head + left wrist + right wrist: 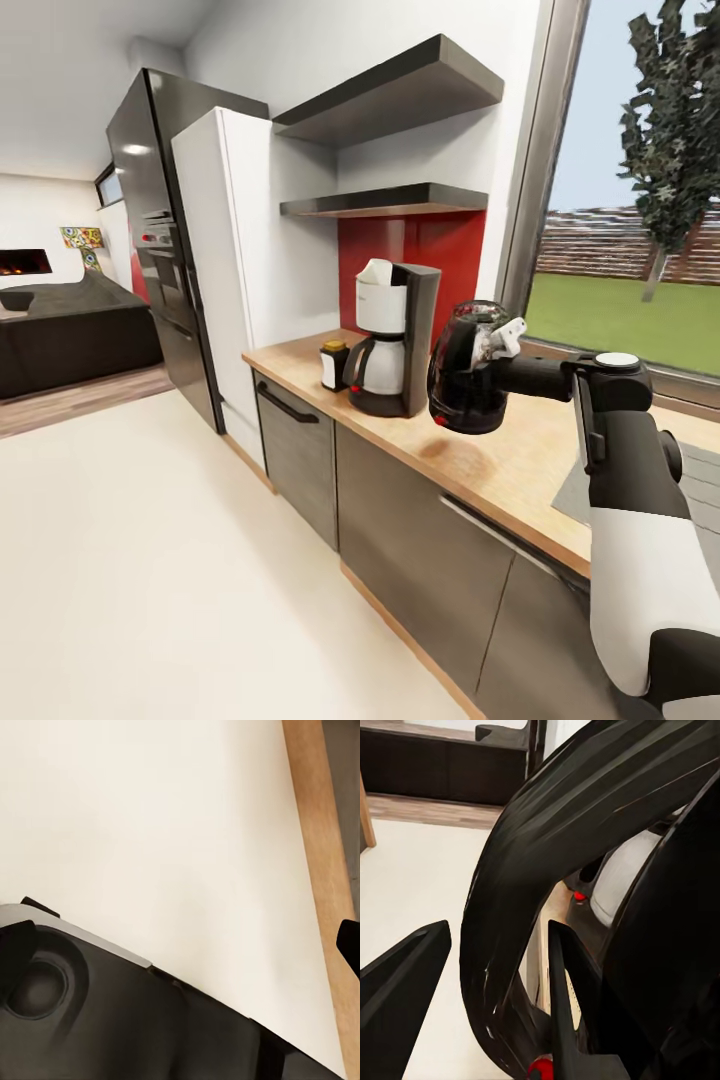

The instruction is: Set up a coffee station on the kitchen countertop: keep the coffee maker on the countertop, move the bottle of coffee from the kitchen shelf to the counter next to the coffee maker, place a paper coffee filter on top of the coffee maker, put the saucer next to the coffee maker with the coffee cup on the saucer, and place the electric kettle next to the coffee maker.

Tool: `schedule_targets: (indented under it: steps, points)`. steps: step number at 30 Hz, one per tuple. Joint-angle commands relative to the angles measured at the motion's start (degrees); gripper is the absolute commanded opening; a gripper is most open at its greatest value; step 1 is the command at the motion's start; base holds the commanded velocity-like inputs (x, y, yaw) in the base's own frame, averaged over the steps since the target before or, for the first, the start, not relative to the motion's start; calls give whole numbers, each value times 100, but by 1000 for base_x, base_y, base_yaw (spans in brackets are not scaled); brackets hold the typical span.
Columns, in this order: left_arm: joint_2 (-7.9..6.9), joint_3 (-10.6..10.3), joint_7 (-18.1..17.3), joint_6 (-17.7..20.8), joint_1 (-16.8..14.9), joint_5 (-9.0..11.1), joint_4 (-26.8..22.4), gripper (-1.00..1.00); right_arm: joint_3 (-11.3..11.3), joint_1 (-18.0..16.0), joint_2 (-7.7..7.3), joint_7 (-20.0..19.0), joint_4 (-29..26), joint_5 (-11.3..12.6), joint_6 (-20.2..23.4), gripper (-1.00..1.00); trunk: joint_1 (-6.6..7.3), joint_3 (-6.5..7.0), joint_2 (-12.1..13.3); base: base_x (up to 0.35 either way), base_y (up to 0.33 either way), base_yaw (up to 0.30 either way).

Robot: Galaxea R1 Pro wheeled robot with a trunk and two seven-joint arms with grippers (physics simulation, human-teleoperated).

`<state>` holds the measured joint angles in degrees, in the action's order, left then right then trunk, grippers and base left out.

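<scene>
The coffee maker (395, 340) stands on the kitchen countertop (500, 470) under the kitchen shelf (385, 200), with the white paper coffee filter (376, 268) on top. The small bottle of coffee (333, 365) stands just left of it on the counter. My right gripper (498, 352) is shut on the electric kettle (466, 370), which hangs tilted a little above the counter, right of the coffee maker. In the right wrist view the kettle's black handle (510, 907) runs between my fingers (405, 1005). The saucer and the coffee cup are out of view.
A grey sink (570, 495) is inset in the counter behind my right arm. A white cabinet (240, 260) and a black fridge (150, 230) stand at the counter's far end. Pale open floor (150, 560) lies to the left. The left wrist view looks down on floor (165, 832).
</scene>
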<state>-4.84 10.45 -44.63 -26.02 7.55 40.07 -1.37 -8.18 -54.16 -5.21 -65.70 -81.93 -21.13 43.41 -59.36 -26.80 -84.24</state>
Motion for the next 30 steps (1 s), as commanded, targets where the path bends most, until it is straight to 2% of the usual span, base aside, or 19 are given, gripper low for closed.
schedule_targets:
  steps: [1,17,30]
  points:
    - [0,45,-19,-9,1,-34,-5,100,-8,-7,2,-58,-7,-23,36,-100,-2,-5,-3,108,1,0]
    - [0,45,-46,-18,1,-34,-6,100,-8,-7,2,-57,-7,-23,36,-100,-2,-5,-3,15,0,0]
    - [0,45,-28,-18,1,-34,-3,100,-8,-7,2,-57,-7,-23,36,-100,-287,-238,-524,0,0,0]
